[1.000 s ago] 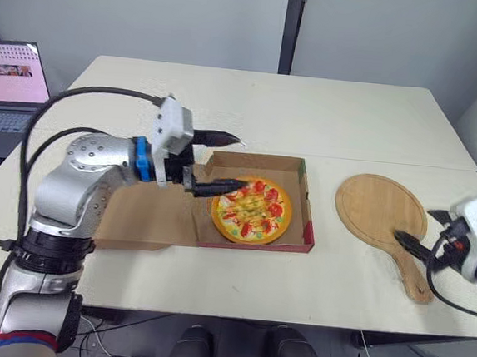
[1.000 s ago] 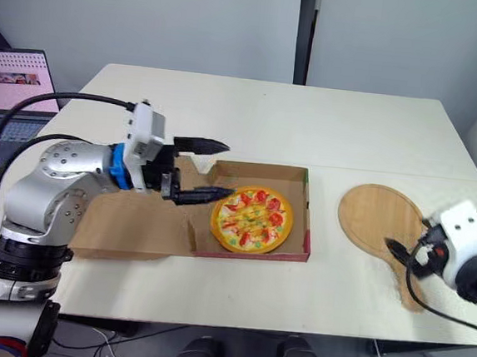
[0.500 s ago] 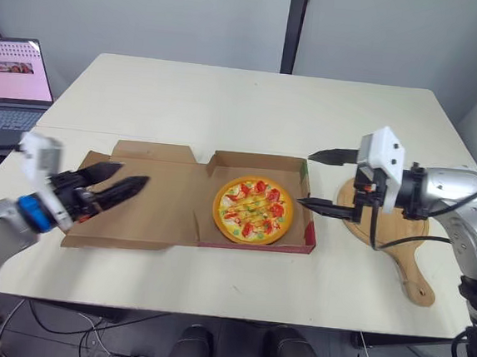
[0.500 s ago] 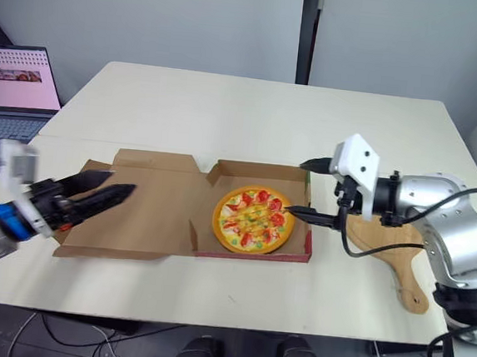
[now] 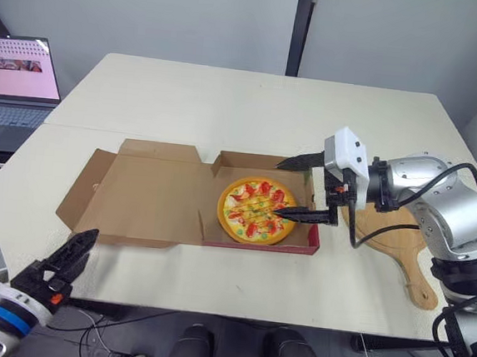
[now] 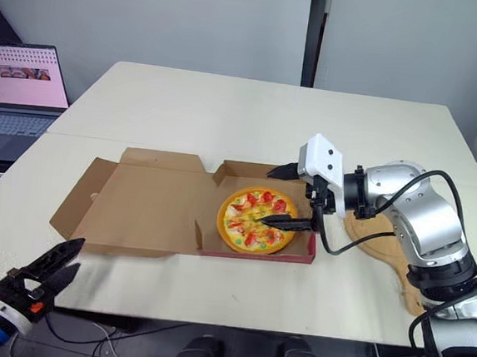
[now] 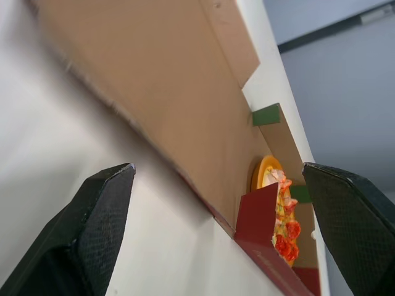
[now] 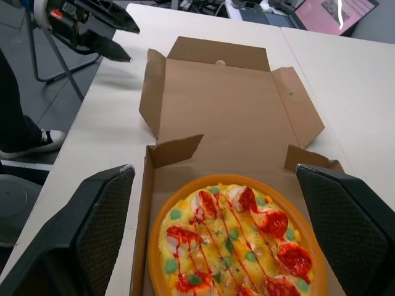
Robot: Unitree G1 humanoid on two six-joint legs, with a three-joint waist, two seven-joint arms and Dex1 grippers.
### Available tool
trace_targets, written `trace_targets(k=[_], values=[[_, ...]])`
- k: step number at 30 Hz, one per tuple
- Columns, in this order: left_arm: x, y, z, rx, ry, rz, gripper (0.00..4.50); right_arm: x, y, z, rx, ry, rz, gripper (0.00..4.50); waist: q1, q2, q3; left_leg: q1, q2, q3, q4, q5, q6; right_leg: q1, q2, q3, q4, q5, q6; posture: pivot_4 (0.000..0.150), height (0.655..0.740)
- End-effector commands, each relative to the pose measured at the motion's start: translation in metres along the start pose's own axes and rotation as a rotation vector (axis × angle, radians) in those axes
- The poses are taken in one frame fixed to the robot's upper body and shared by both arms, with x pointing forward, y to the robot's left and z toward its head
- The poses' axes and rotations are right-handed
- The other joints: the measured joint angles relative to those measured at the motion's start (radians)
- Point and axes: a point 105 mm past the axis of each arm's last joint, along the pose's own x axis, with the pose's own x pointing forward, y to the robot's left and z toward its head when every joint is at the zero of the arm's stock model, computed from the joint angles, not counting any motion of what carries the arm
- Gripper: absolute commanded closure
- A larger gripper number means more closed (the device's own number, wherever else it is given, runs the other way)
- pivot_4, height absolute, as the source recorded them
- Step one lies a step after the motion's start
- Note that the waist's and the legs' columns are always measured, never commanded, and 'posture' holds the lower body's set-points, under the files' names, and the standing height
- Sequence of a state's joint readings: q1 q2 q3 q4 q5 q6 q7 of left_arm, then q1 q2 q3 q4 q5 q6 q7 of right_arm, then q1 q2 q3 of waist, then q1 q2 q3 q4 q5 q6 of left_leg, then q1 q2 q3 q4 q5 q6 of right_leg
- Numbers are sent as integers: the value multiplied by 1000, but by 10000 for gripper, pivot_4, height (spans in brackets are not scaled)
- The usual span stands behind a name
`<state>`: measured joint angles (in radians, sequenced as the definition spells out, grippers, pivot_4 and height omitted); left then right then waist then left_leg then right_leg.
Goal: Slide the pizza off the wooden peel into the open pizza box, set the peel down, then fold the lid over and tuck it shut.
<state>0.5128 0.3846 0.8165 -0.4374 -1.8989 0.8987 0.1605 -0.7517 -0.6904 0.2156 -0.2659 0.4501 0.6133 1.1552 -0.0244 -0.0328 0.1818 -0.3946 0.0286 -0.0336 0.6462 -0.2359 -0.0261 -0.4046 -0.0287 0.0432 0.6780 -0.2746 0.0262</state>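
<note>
Down by the near-left corner of the pizza box (image 5: pixel 257 247), the left gripper (image 6: pixel 79 255) hangs with its fingers spread wide, holding nothing. Pizza (image 5: pixel 252 215) sits in the box's tray, and the lid (image 5: pixel 145 191) lies flat out to the tray's left. Right gripper (image 5: pixel 277 189) is splayed wide over the pizza, empty too. Peel (image 5: pixel 393 249) rests just right of the box. So I'd say it's lid time: clear the right arm, catch the lid's outer edge, swing it over.
</note>
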Motion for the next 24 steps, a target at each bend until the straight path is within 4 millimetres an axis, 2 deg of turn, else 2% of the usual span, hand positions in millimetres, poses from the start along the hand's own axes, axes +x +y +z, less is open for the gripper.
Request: trace_targets(k=[1,4,12,15,24], values=[[7,1,-4,-72,-47,37,0,-4,-3,11,-53,-12,-16,180,0,0,0,0,0,1,0,0,0,0,1,0,0,0,0,1500,7316],[16,4,2,-114,-105,50,0,-4,-2,10,-52,-8,-14,180,-1,-1,0,0,0,6,0,0,0,0,8,0,-1,0,0,1500,7316],[36,16,9,-146,-158,77,0,-4,-2,11,-54,-2,-5,180,-3,-1,-1,0,-2,9,0,0,0,0,10,0,-1,0,0,1500,7316],[38,21,9,-154,-167,82,5677,-5,-1,10,-51,3,-2,0,-3,-1,-1,0,-1,8,0,0,0,0,10,0,-1,0,0,1500,7316],[47,27,4,-146,-159,71,33027,-7,0,10,-46,12,2,0,-2,-1,-1,0,-1,8,-1,0,0,0,10,0,-2,0,0,1500,7316]])
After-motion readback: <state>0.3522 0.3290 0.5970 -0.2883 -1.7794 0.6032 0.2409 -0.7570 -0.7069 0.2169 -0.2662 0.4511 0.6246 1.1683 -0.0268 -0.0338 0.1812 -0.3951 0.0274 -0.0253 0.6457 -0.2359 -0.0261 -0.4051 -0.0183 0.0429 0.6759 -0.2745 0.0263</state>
